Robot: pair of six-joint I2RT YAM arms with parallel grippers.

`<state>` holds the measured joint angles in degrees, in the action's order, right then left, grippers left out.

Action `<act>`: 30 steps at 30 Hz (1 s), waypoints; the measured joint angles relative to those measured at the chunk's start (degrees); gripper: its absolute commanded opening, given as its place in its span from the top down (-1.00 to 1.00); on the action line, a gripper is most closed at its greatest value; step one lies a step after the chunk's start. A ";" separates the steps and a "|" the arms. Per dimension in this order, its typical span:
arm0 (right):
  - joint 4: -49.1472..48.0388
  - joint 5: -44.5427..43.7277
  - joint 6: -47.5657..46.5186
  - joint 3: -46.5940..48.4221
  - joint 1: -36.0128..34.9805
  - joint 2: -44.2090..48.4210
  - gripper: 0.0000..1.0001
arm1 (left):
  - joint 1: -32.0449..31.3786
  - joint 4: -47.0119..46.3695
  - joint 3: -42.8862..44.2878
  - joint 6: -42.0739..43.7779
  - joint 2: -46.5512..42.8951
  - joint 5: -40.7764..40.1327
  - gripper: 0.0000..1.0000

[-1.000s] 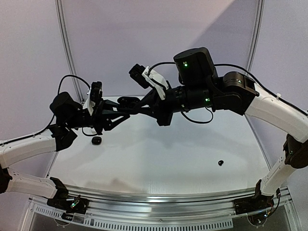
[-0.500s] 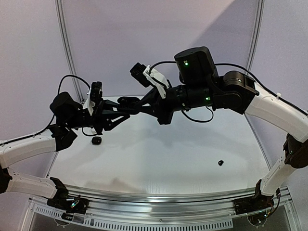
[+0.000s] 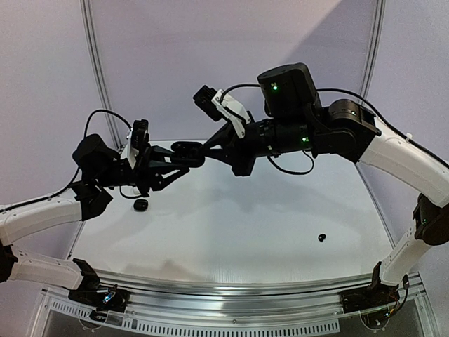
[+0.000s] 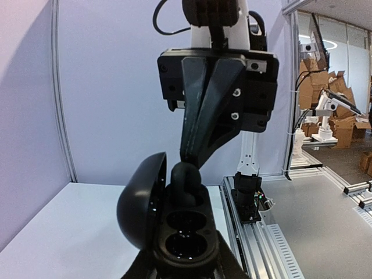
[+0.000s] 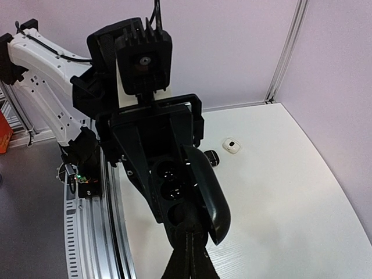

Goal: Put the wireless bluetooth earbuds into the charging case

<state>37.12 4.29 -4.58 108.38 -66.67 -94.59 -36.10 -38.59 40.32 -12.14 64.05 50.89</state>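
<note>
My left gripper [image 3: 174, 157] is shut on a black charging case [image 3: 185, 149] and holds it high above the table with its lid open. In the left wrist view the case [image 4: 181, 235] shows two empty round wells, with the lid [image 4: 141, 200] swung to the left. My right gripper [image 3: 205, 150] is shut, its fingertips against a black earbud [image 4: 185, 181] at the case's far well. In the right wrist view the closed fingertips [image 5: 190, 241] touch the earbud [image 5: 189, 217] at the near end of the case [image 5: 170, 185]. Another black earbud [image 3: 322, 237] lies on the table at the front right.
A small black piece [image 3: 141, 205] lies on the white table [image 3: 231, 225] under the left arm. The right wrist view shows it [image 5: 213, 157] next to a small white piece [image 5: 231, 145]. Aluminium rails [image 3: 231, 288] run along the front edge.
The right arm's wrist has risen and shifted slightly right. Its fingertips stay at the case. The left arm and case have not moved.
</note>
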 measured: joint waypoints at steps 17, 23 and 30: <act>0.33 0.90 0.35 0.35 0.00 0.04 0.72 | 0.00 0.02 0.00 0.33 -0.39 0.39 1.00; 0.04 3.43 0.35 2.82 0.00 0.02 0.71 | 0.00 0.35 0.00 1.25 -0.39 1.11 1.00; 0.39 4.63 0.20 3.98 0.00 -0.39 0.66 | 0.00 0.35 0.00 1.42 -0.39 1.25 1.00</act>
<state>37.52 8.93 -4.38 112.36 -66.67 -94.98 -36.10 -38.24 40.32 -10.72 63.66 52.14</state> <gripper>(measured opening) 0.159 0.241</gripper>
